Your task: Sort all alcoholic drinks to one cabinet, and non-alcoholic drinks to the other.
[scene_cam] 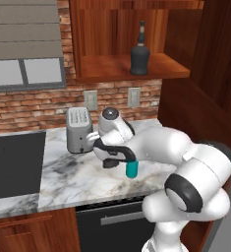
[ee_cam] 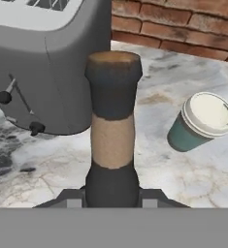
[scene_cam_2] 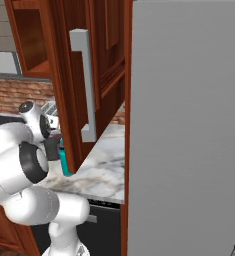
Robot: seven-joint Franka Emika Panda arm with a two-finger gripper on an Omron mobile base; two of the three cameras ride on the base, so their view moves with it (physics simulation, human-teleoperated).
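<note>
From the left base view, a grey toaster (scene_cam: 79,130) stands at the far side of the marble counter (scene_cam: 63,179), against the brick wall (scene_cam: 28,110) with two outlets, and a dark sink (scene_cam: 14,165) lies at the left. Above, the wide wooden cabinet (scene_cam: 131,37) is open, with one black bottle (scene_cam: 140,51) upright on its shelf, toward the right. The white arm (scene_cam: 186,172) reaches from the lower right across the counter, and its gripper (scene_cam: 118,160) sits just right of the toaster, with the teal bottle (scene_cam: 131,169) showing below the wrist; from here I cannot tell whether the two touch. From the right base view, an open cabinet door (scene_cam_2: 74,75) with a long grey handle (scene_cam_2: 86,85) and a grey panel (scene_cam_2: 189,125) block most of the scene; the arm is at the left, and a sliver of the teal bottle (scene_cam_2: 64,162) shows beside the door's edge. In the hand view, the gripper (ee_cam: 112,193) is closed around the neck of a dark bottle (ee_cam: 113,121) with a tan band, which rises upright between the fingertips. The toaster (ee_cam: 47,68) stands close on its left, and a pale green cup (ee_cam: 200,123) with a white lid stands on the counter to the right, apart from the bottle.
</note>
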